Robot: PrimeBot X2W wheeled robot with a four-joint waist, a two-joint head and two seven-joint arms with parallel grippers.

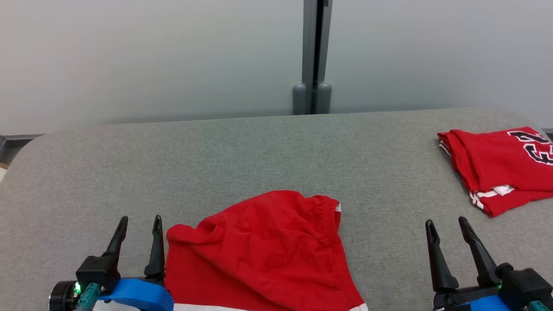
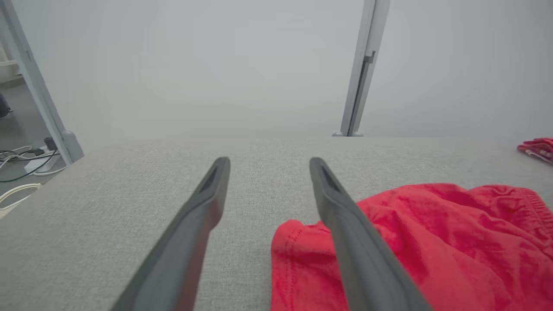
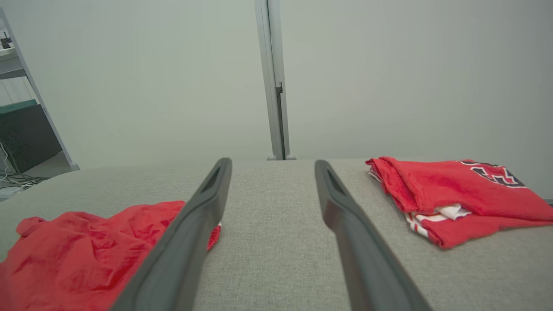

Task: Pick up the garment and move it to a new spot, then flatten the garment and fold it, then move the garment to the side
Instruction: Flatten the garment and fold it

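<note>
Red shorts [image 1: 263, 250] lying rumpled, unheld, at bottom centre of head view. Left gripper [image 1: 141, 218] hovering beside left hem, right gripper [image 1: 446, 220] waiting at lower right, both spread and empty, probably flanking for flattening. Folded red jersey [image 1: 497, 168] sitting aside at upper right.

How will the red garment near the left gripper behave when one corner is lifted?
The red garment looks soft and wrinkled, so it would probably hang limp. The thin cloth seems light. On the grey fabric surface, it would likely drag rather than slide freely.
</note>
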